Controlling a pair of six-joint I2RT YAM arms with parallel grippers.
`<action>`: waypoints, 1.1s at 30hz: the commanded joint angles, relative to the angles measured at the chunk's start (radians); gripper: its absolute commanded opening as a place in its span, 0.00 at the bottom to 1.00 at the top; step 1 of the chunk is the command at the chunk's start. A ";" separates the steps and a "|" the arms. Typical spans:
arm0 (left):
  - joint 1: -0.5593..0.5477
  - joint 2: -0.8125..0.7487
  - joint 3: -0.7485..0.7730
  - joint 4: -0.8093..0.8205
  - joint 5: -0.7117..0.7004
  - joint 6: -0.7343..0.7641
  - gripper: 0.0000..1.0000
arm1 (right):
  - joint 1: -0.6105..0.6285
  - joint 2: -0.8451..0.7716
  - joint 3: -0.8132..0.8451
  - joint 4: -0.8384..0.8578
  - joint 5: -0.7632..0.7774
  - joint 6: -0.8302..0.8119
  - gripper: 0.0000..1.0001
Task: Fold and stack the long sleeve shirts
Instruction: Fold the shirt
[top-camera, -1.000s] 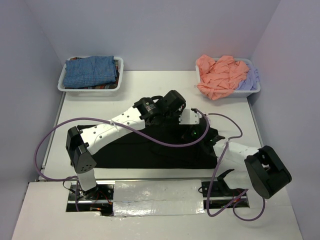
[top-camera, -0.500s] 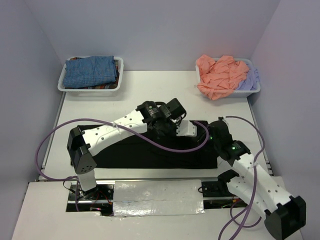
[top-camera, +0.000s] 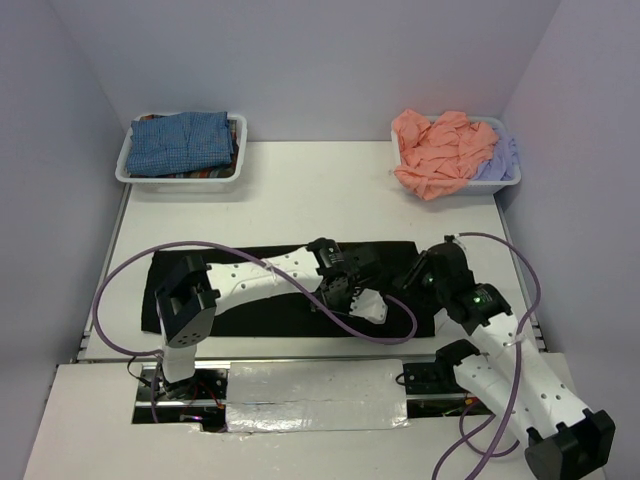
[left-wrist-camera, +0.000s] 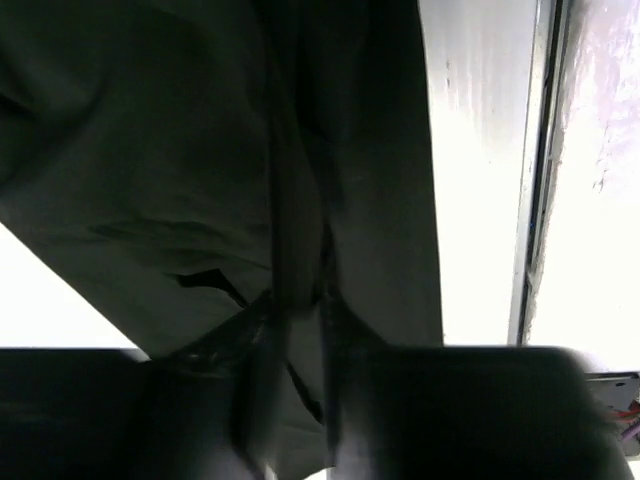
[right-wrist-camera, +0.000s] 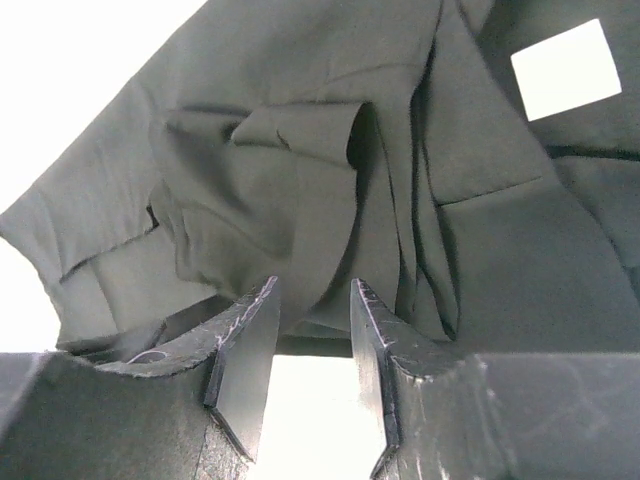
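Left fingers (left-wrist-camera: 255, 390): blurred, with a narrow gap. A ridge of the black shirt (top-camera: 260, 312) runs into it; can't tell if clamped. Shirt lies stretched out in a long strip on the counter (top-camera: 300, 190). Right fingers (right-wrist-camera: 245, 350) are apart and empty at the shirt's rumpled right end, bare counter showing between them.
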 joint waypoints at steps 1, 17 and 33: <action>-0.031 -0.001 -0.006 -0.004 0.013 0.056 0.49 | -0.006 0.003 -0.028 0.086 -0.066 -0.021 0.42; 0.263 0.024 0.292 -0.004 0.234 -0.168 0.63 | -0.075 0.369 -0.042 0.386 -0.150 -0.167 0.28; 0.384 0.179 0.174 0.224 0.335 -0.396 0.69 | -0.076 0.460 -0.056 0.452 -0.153 -0.179 0.42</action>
